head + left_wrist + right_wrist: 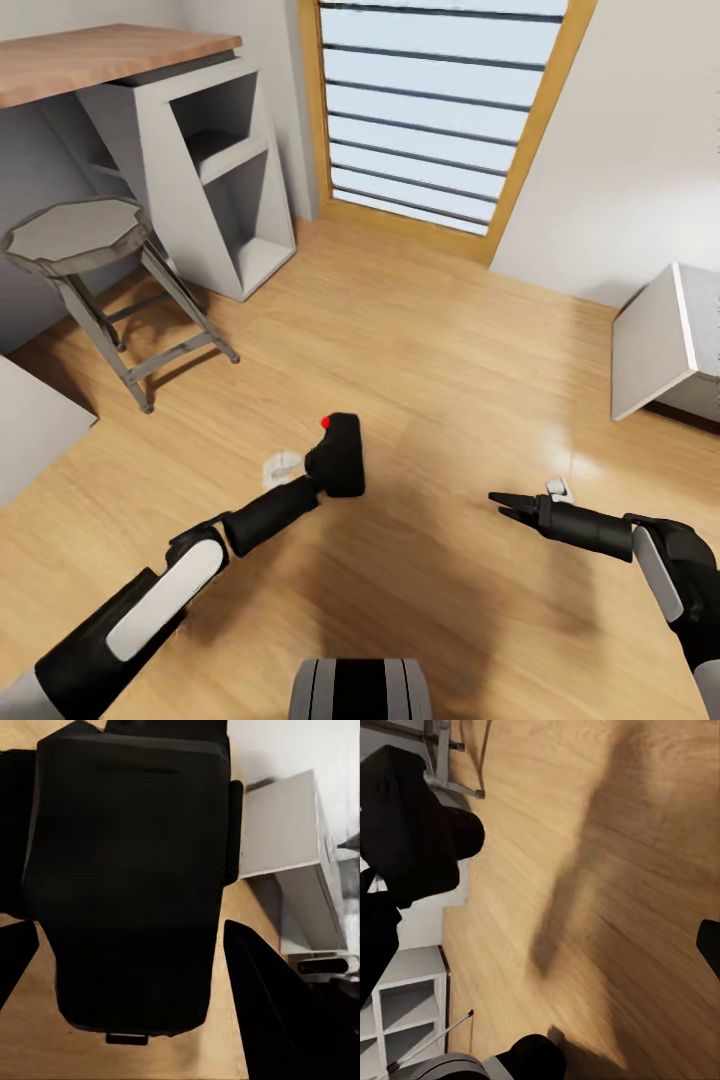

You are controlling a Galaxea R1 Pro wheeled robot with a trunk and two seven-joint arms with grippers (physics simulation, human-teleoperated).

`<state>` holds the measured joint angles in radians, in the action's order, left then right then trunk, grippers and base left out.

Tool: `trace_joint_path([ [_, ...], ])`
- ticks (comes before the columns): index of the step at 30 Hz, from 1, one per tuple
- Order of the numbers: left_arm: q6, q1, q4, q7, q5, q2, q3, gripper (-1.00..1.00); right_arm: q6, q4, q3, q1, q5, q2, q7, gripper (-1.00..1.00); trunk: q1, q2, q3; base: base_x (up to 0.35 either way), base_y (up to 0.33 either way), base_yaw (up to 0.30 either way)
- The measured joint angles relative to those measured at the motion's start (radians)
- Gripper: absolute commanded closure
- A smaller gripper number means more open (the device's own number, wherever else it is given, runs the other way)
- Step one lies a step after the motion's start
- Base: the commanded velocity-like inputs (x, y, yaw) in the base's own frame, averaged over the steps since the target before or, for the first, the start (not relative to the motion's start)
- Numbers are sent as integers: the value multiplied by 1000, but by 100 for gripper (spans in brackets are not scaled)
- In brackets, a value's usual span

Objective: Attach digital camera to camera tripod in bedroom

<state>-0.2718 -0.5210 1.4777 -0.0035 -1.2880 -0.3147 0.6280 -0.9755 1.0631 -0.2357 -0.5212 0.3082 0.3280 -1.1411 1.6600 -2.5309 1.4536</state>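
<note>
Black digital camera (338,455) clamped in left tool (322,470) above plank floor (420,380).

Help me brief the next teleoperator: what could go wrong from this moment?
The left gripper carries the digital camera out over bare wood floor; a slipped grip would likely drop it. The stool stands close on the left, so a wide turn might clip its legs. The right gripper hangs empty, giving no backup support.

I find no words, numbers or brand marks to read anywhere. The digital camera (338,455) in my left gripper (318,470), near the frame's centre, bears only a plain red dot, no lettering.
</note>
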Motion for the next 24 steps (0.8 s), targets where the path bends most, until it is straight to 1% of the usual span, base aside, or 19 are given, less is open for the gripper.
trace_joint_path([
  [2,15,0,-6,-63,-55,-39,-1,100,0,0,1,0,0,-2,0,-100,-1,0,-8,0,0,0],
  [3,26,0,-13,-114,-108,-69,-1,100,0,0,1,0,0,-3,1,-100,-1,1,-12,0,0,0],
  [5,33,0,-21,-155,-156,-92,-2,100,0,0,2,0,0,-4,1,-100,-2,1,-19,0,0,0],
  [6,38,0,-28,-183,-190,-105,-2,100,1,0,2,0,0,-5,1,-100,-3,1,-23,0,0,0],
  [9,43,0,-42,-212,-229,-118,-2,100,0,0,1,0,-1,-1,-1,-100,-4,2,-35,0,0,0],
  [11,44,0,-48,-220,-243,-122,-2,100,-1,0,0,0,0,2,-2,-100,-5,3,-43,0,0,0],
  [15,44,0,-56,-224,-257,-125,-2,100,-1,0,-1,0,2,4,-4,-100,-7,4,-58,0,0,0],
  [20,43,0,-64,-229,-265,-128,-2,100,-1,0,-1,0,3,5,-5,-100,-9,5,-77,0,0,0],
  [24,41,0,-74,-227,-266,-121,-2,100,1,0,1,0,-1,1,1,-100,-11,6,-93,0,0,0],
])
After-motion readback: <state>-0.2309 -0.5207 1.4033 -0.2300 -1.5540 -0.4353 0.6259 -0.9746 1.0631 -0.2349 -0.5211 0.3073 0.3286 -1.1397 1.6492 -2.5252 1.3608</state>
